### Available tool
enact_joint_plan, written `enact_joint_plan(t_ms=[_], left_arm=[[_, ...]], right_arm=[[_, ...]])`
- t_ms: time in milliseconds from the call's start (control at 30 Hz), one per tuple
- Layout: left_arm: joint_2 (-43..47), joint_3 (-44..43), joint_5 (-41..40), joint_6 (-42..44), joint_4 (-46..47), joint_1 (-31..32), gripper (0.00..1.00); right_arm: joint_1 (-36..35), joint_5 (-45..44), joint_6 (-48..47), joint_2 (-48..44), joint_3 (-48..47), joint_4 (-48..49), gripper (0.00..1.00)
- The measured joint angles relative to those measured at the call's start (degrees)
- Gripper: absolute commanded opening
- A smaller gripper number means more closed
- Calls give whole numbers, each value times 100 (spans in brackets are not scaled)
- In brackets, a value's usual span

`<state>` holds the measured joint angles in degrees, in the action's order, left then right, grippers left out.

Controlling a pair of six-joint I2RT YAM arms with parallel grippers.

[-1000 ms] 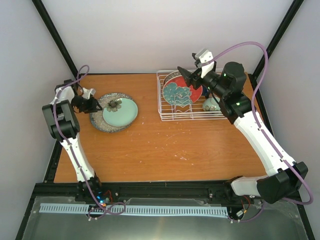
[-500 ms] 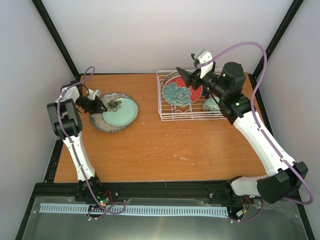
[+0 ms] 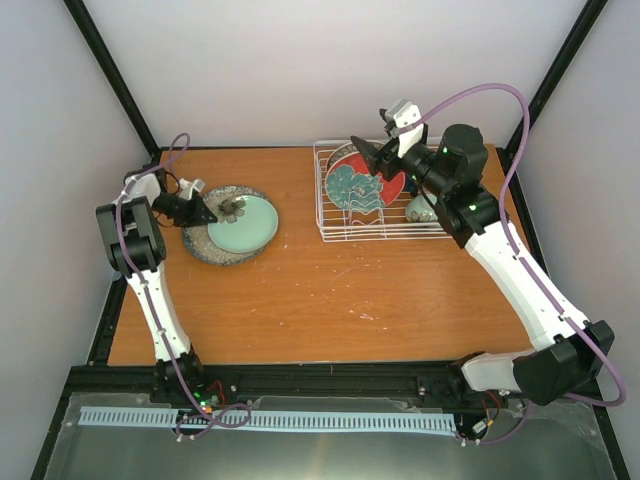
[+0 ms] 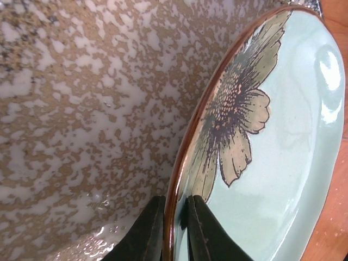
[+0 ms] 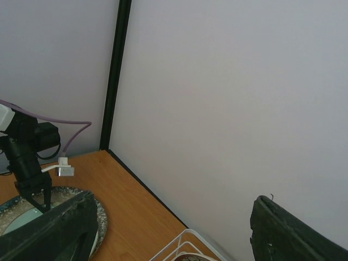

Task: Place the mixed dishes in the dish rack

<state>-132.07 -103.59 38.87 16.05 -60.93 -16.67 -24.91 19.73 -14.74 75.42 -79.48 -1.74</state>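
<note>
The left claw (image 3: 207,211) is closed on the rim of the pale green plate (image 3: 245,225), near the surface's (image 3: 330,290) far left corner. In the left wrist view its two dark fingers (image 4: 147,231) stand almost together, with the plate's thin brown edge pinched between them. That plate (image 4: 283,136) has a glossy face with a brown and cream flower painted on it. It lies on the speckled grey plate (image 3: 195,243), which is the larger of the two and shows around it on the left and near sides. From the wrist, the speckled grey plate (image 4: 81,109) fills the space to the left of the pinched rim.

The rack (image 3: 320,200) sits at the far right of the surface, close to the far edge. A red plate (image 3: 355,187) with a teal flower stands upright between its dividers, and the edge of another plate shows just behind it. A small pale bowl (image 3: 420,209) is at the rack's right end, partly hidden by the right arm.

The right claw (image 3: 385,135) hangs above the far side of the rack, wide open and holding nothing. In its own wrist view the two fingers (image 5: 49,231) stand far apart, with mostly the grey wall between them and a bit of the rack and a plate edge at the bottom.
</note>
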Motion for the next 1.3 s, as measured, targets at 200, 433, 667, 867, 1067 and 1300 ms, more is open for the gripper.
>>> enact_joint_plan(t_ms=[200,433,667,867,1067,1300], left_arm=[[-55,17,262,87,2,0,1],[26,129,503,129,282,0,1],[802,734,721,-9,1239,31,0],[1325,1102,890,-162,2208,72,1],[1482,1329,1255,-334,2706,85,1],[2122,2229,1665,-879,3888,94,1]], right_arm=[[0,0,-2,26,0,-26,76],[-4,2,0,107,0,-31,76],[-24,33,24,227,0,-22,76],[-33,125,107,382,0,13,76],[-76,243,192,645,0,79,76],[-96,584,280,1038,-74,98,77]])
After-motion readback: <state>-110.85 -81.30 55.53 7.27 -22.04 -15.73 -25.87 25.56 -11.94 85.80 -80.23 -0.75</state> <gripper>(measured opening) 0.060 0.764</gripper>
